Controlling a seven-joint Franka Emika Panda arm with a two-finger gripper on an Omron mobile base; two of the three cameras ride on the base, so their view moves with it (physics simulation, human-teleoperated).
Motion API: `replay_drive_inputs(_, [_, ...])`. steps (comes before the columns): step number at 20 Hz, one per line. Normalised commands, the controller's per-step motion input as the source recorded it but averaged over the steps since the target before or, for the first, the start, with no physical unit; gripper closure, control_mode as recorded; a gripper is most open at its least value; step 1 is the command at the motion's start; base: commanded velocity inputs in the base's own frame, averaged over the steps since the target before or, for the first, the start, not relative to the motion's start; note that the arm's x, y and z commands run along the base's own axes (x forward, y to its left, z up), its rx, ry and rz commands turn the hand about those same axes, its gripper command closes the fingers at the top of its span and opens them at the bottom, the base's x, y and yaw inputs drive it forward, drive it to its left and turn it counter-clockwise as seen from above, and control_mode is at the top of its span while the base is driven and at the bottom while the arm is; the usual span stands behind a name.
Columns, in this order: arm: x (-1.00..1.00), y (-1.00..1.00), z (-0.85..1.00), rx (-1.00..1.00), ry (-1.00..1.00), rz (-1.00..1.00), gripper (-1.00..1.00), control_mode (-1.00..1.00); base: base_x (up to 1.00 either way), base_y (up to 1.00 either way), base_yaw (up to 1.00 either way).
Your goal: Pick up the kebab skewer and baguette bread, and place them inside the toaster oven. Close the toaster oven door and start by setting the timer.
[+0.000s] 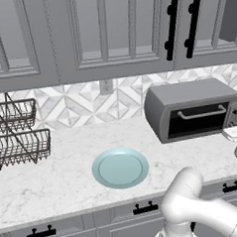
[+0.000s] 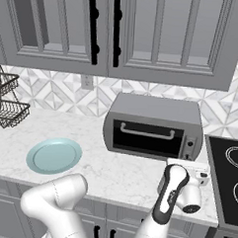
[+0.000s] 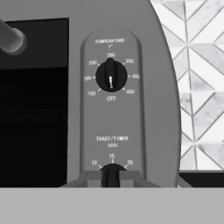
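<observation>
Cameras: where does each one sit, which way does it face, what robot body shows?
Left base view: behind-left of the arm, looking down over the counter at the toaster oven and plate; white arm lower right.
Right base view: behind-right, same toaster oven and plate; arm lower left, hand near the control panel.
Hand view: faces the panel's knobs.

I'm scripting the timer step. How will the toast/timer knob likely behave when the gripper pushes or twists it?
The timer knob is small, dark and ridged, so it probably turns stiffly rather than slipping. The toaster oven looks boxy and flat on the counter: unlikely to tip, though it might slide back. The gripper sits close to the panel.
</observation>
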Motion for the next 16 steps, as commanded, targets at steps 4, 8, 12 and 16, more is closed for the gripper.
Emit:
replay_drive_inputs(4, [0.0,0.0,0.26,0.0,0.0,0.02,1.0,-1.0,0.0,0.0,0.0])
replay_drive_inputs(8, [0.0,0.08,0.21,0.03,0.0,0.03,1.0,-1.0,0.0,0.0,0.0])
replay_drive_inputs(12, [-0.02,0.16,0.26,0.1,0.0,0.02,1.0,-1.0,0.0,0.0,0.0])
replay_drive_inputs(16, [-0.03,0.24,0.3,0.14,0.0,0.01,1.0,-1.0,0.0,0.0,0.0])
